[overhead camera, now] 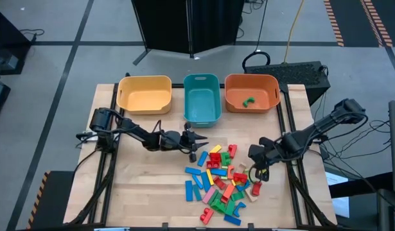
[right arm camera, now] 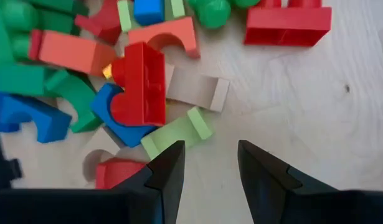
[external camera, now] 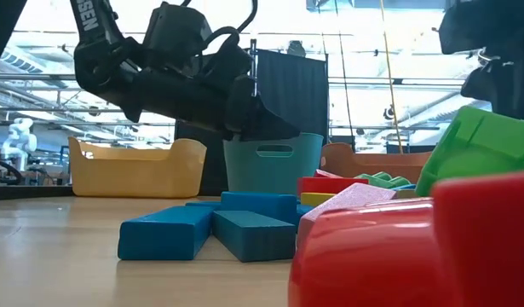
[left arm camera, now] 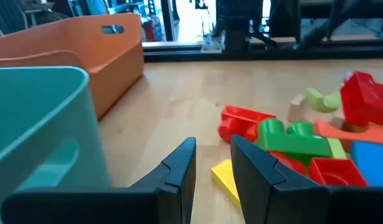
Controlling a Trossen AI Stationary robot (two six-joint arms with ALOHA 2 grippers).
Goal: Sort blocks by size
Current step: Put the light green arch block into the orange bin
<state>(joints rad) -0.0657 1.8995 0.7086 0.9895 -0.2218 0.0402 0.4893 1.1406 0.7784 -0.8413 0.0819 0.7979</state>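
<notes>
Step in hand: picking the next piece from the blocks point(overhead camera: 219, 183), as I judge it; most lie in a loose heap at about 5 o'clock on the worktop point(overhead camera: 146, 192).
Left hand: the left hand point(overhead camera: 196, 142) hovers just in front of the teal bin point(overhead camera: 202, 97), at the heap's 11 o'clock edge; its fingers stand a little apart with nothing between them.
Right hand: the right hand point(right arm camera: 210, 163) hangs over the heap's 3 o'clock edge, partly open and empty, above bare wood beside a light green block point(right arm camera: 176, 134).
Doing it well: choose an outlying piece, such as that light green block, and come straight down with the fingers spanning its narrow sides.
Already sorted: a green block point(overhead camera: 248, 101) lies in the orange bin point(overhead camera: 251, 92); the yellow bin point(overhead camera: 144, 94) appears empty.
In the way: a red block point(right arm camera: 141, 84) and a tan block point(right arm camera: 197, 89) crowd the light green one, so a wide approach may nudge them; both arms close on one heap and could meet.
</notes>
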